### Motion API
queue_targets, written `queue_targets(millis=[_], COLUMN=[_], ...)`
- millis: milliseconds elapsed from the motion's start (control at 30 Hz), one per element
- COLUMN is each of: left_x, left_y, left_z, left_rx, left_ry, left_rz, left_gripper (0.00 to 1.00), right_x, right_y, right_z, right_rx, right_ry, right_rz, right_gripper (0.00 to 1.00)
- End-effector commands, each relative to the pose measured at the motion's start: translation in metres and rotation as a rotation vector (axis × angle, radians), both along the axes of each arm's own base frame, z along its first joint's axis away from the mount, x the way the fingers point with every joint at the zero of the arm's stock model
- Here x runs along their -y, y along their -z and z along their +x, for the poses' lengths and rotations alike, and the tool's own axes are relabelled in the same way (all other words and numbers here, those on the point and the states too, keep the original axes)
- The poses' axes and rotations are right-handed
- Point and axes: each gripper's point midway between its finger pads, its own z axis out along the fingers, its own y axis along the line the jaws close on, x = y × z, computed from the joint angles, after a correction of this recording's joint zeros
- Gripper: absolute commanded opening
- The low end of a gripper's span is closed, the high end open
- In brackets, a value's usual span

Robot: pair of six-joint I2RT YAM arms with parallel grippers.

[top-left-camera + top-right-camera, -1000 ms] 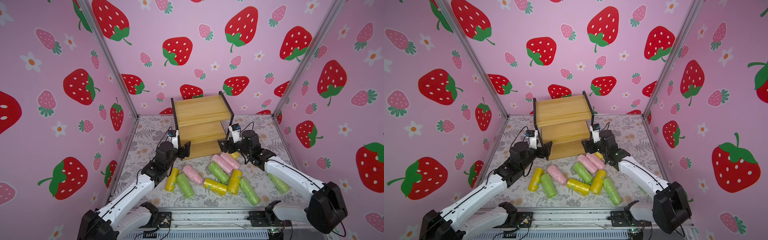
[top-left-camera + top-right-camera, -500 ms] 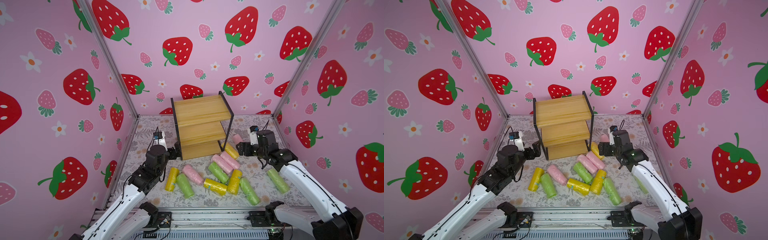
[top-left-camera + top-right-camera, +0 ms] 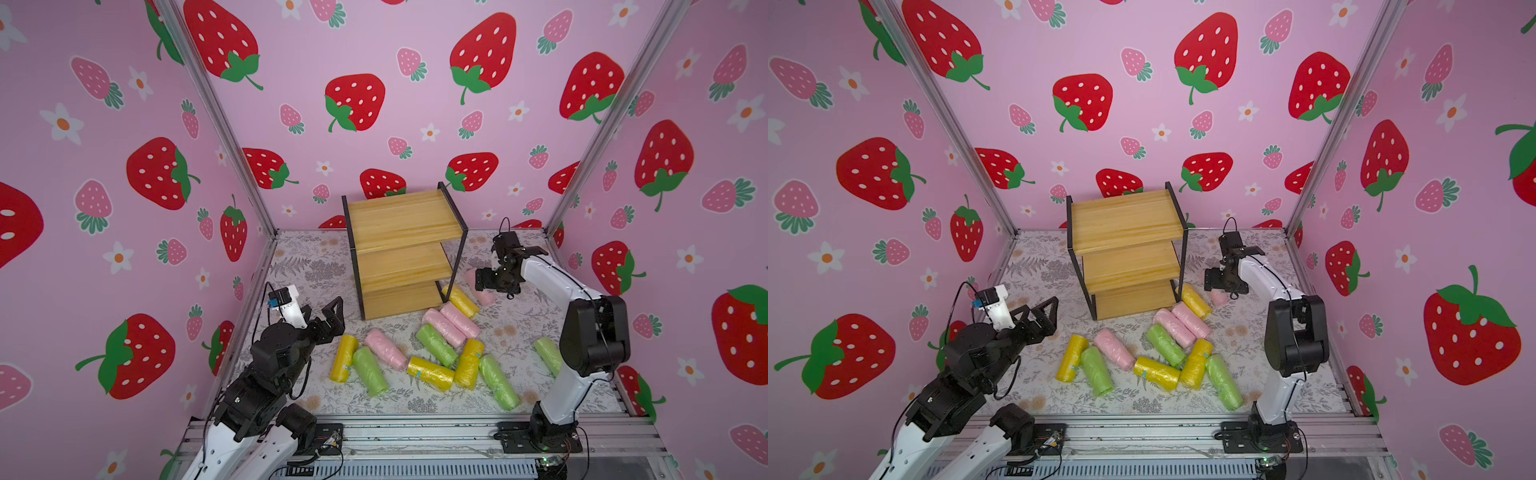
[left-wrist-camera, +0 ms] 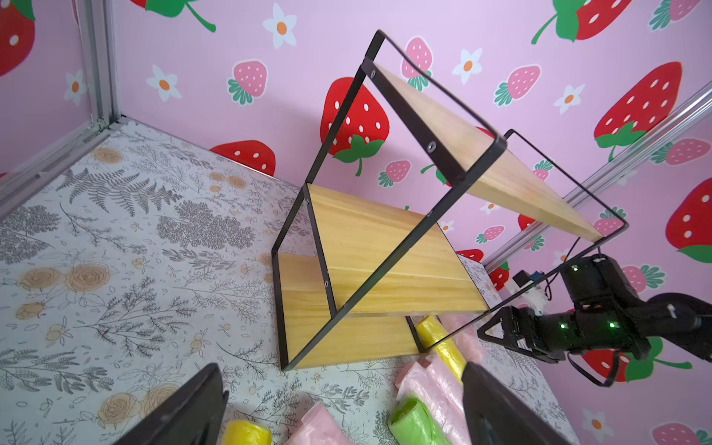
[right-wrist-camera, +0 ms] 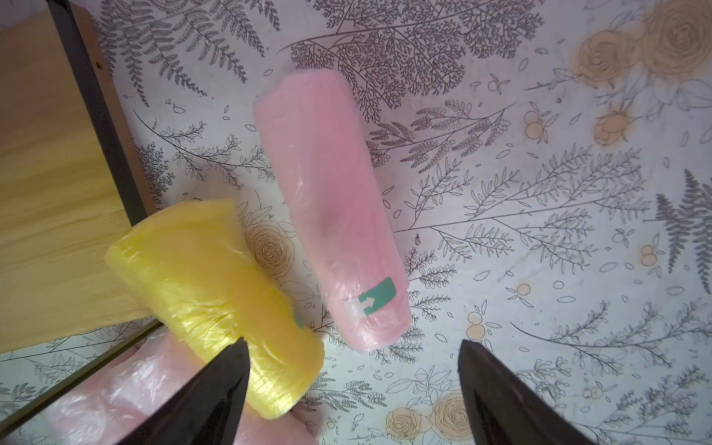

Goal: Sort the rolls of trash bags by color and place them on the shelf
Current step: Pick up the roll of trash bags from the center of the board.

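Right wrist: right gripper [image 5: 352,346] open, empty, above pink roll [image 5: 331,208] right of shelf [image 5: 50,192]. Straddle its middle, squeeze gently; avoid yellow roll [image 5: 215,293] just left. Left gripper [image 3: 324,318] also open.

Floral-print tabletop [image 3: 299,266]: shelf [image 3: 401,224] standing at back; rolls of trash bags [image 3: 436,345] scattered in front, apparently twelve, some touching.
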Motion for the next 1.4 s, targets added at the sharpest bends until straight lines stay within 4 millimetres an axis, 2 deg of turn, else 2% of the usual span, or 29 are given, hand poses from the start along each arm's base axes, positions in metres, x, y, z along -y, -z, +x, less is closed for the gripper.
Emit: queue_targets(millis=[0,133,233,500,700,900,1000,1067,1200,1300,1367], left_x=[0.010,0.017,0.017,0.018,0.021,0.025,0.031,0.034,0.036,0.037,0.038], left_y=[0.016,0.021,0.021,0.015,0.012,0.010,0.009,0.009,0.010,0.010,0.010], left_z=[-0.003,-0.003,-0.004,-0.006,-0.008,-0.009,-0.009,-0.010,-0.012,-0.013,-0.014], left_rx=[-0.067,-0.097,-0.104,-0.108,-0.125,-0.127,-0.123,-0.124,-0.128,-0.135,-0.138], left_ry=[0.046,0.069,0.066,0.070,0.085,0.105,0.135,0.154,0.169,0.176,0.180], left_rz=[-0.025,-0.070,-0.089,-0.113,-0.130,-0.147,-0.153,-0.155,-0.158,-0.158,-0.161], left_gripper=[1.00,1.00,1.00,1.00,1.00,1.00,1.00,1.00,1.00,1.00,1.00], right_x=[0.003,0.006,0.001,0.000,-0.005,-0.004,-0.004,-0.006,-0.009,-0.009,-0.008], right_y=[0.011,0.031,0.040,0.057,0.064,0.070,0.069,0.071,0.083,0.086,0.084], right_z=[0.000,0.001,0.010,0.016,0.013,0.009,0.005,0.001,-0.005,-0.006,-0.007], right_rx=[-0.047,-0.084,-0.066,-0.082,-0.091,-0.112,-0.121,-0.131,-0.171,-0.181,-0.174], right_ry=[-0.050,-0.063,-0.083,-0.086,-0.073,-0.061,-0.052,-0.049,-0.052,-0.047,-0.036], right_rz=[-0.047,-0.075,-0.065,-0.068,-0.035,-0.036,-0.028,-0.018,-0.008,-0.012,-0.015], right_gripper=[0.91,0.89,0.89,0.82,0.70,0.44,0.47,0.56,0.65,0.63,0.54])
